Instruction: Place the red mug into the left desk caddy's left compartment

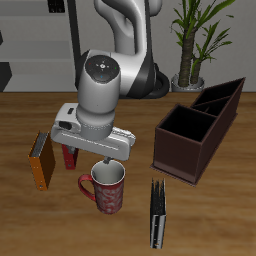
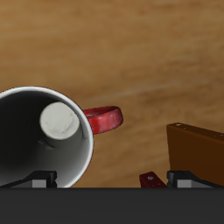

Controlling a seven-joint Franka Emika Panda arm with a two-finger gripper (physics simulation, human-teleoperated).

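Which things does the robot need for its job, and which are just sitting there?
Needed: the red mug, the left desk caddy, the gripper above the mug.

Just sitting: the orange-brown book, the dark book, the potted plant.

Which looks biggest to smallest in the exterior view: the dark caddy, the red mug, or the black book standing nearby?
1. Left desk caddy, clearly largest.
2. Red mug and black book look similar; too close to rank.

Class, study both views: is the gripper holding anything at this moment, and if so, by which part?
Nothing is visibly held. The gripper hovers above the red speckled ceramic mug, over its rim; whether the fingers touch the rim cannot be told.
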